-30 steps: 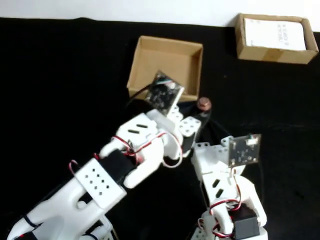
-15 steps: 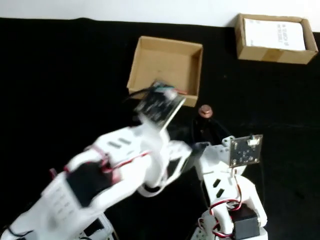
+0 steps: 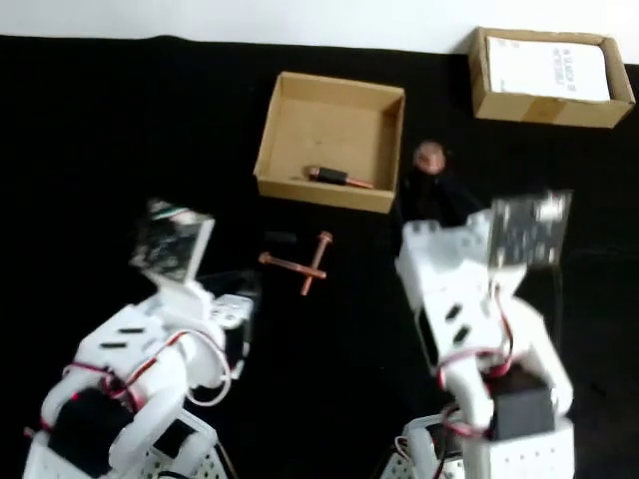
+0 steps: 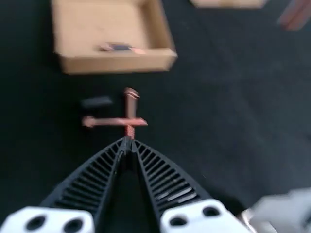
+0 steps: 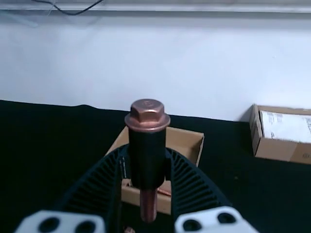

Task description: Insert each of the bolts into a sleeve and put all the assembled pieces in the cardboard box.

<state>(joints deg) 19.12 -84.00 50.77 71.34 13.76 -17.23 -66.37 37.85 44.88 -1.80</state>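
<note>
1. The black desk (image 3: 110, 120) carries everything I am working with.
2. The left arm (image 3: 150, 369) sits low at the near left corner. The right arm (image 3: 469, 299) stands taller on the near right.
3. The cardboard box (image 3: 384, 140) lies open at the far middle of the desk. A second box (image 3: 479, 85) with a white sheet in it sits well apart at the far right corner.
4. The left gripper (image 4: 127, 144) has its fingers pressed together with nothing between them. Its tip points at the loose parts near it.
5. The right gripper (image 5: 146, 162) is clamped on the black sleeve of an assembled piece (image 5: 146, 116). I see the piece held upright, with the copper head above the sleeve and the shank sticking out below. From the high view its head is just outside the right wall of the cardboard box.
6. One finished piece (image 3: 339, 178) lies flat inside the cardboard box, close to the near wall.
7. Two loose bolts (image 3: 300, 265) lie crossed over each other on the desk, between the cardboard box and the left gripper.
8. One loose sleeve (image 3: 280, 238) lies just beside the crossed bolts, on the side toward the box. I cannot tell whether it touches them.
</note>
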